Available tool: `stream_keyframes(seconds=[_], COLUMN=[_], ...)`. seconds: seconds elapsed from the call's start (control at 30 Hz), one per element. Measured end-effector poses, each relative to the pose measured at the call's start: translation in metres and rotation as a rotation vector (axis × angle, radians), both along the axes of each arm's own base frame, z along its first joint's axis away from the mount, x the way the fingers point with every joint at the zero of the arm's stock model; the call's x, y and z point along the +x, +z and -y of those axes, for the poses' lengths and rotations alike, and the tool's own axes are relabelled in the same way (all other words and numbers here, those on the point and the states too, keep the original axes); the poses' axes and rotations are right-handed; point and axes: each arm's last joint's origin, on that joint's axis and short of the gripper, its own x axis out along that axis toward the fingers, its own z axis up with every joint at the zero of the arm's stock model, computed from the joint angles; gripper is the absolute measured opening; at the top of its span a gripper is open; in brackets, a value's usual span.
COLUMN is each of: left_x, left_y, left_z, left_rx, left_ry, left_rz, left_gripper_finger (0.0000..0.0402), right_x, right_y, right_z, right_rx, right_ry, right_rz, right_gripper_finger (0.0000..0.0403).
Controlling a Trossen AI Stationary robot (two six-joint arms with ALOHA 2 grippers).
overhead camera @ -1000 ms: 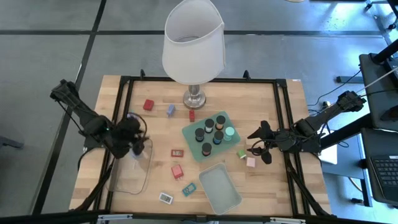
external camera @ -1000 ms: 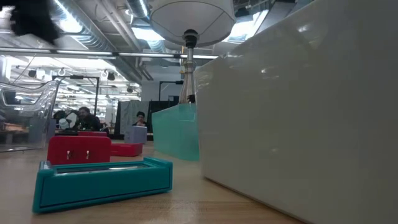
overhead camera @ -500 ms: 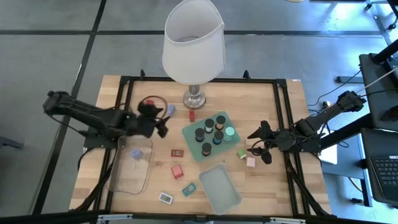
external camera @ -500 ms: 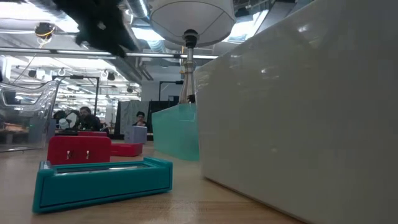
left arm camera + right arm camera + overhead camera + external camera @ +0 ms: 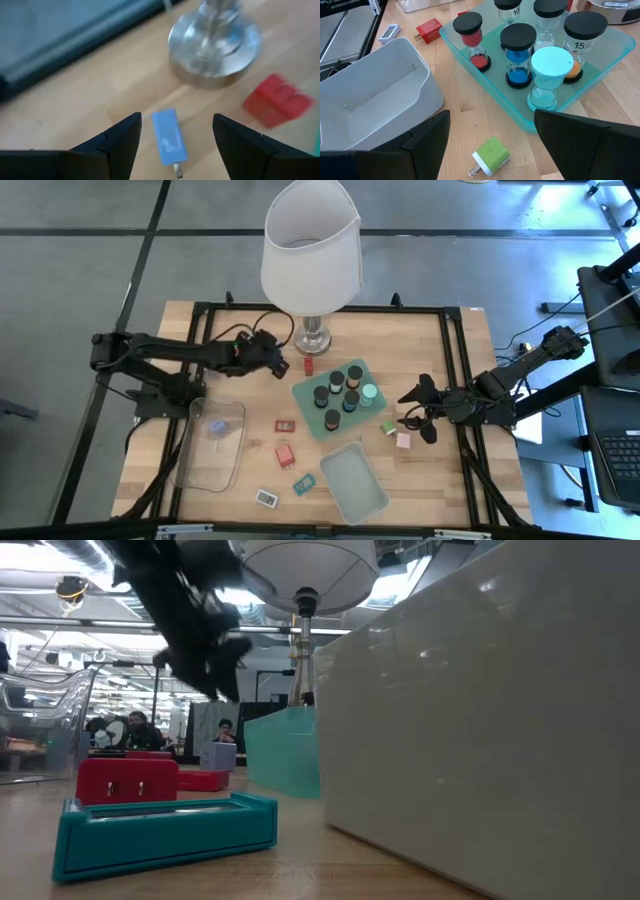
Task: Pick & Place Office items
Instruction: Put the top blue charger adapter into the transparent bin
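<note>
Mostly undone: one lavender block in clear bin, other office items loose mid-table. Left gripper fingers spread, empty, over blue stick near table's far edge. Right gripper released, idle at right edge.

The left tool has swung from the clear bin to the blue block

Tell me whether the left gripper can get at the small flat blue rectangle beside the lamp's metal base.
Probably yes: the left gripper hangs open right over the flat blue rectangle, nothing lies between, and the lamp's metal base stands apart.
</note>
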Motion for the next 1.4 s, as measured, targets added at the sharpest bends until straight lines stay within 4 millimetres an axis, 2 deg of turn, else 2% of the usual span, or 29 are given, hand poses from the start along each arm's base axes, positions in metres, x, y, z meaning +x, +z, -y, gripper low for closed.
stream_keyframes(seconds=[0.13, 0.27, 0.57, 0.8, 1.03, 1.3, 1.4], left_x=[0.001, 0.003, 0.010, 0.014, 0.016, 0.019, 0.020], left_y=[-0.016, -0.029, -0.046, -0.057, -0.064, -0.064, -0.059], left_z=[-0.018, -0.028, -0.035, -0.036, -0.036, -0.030, -0.025], left_rx=[-0.080, -0.113, -0.158, -0.177, -0.197, -0.186, -0.172], left_ry=[0.048, 0.076, 0.080, 0.101, 0.113, 0.090, 0.074], left_rz=[-0.042, -0.080, -0.095, -0.103, -0.107, -0.103, -0.087], left_gripper_finger=[0.0243, 0.0247, 0.0262, 0.0258, 0.0217, 0.0116, 0.0115], right_x=[0.000, 0.000, 0.000, 0.000, 0.000, 0.000, 0.000], right_y=[0.000, 0.000, 0.000, 0.000, 0.000, 0.000, 0.000], right_z=[0.000, 0.000, 0.000, 0.000, 0.000, 0.000, 0.000], right_rx=[0.000, 0.000, 0.000, 0.000, 0.000, 0.000, 0.000], right_ry=[0.000, 0.000, 0.000, 0.000, 0.000, 0.000, 0.000], right_rz=[0.000, 0.000, 0.000, 0.000, 0.000, 0.000, 0.000], right_gripper_finger=[0.0291, 0.0291, 0.0291, 0.0291, 0.0291, 0.0291, 0.0291])
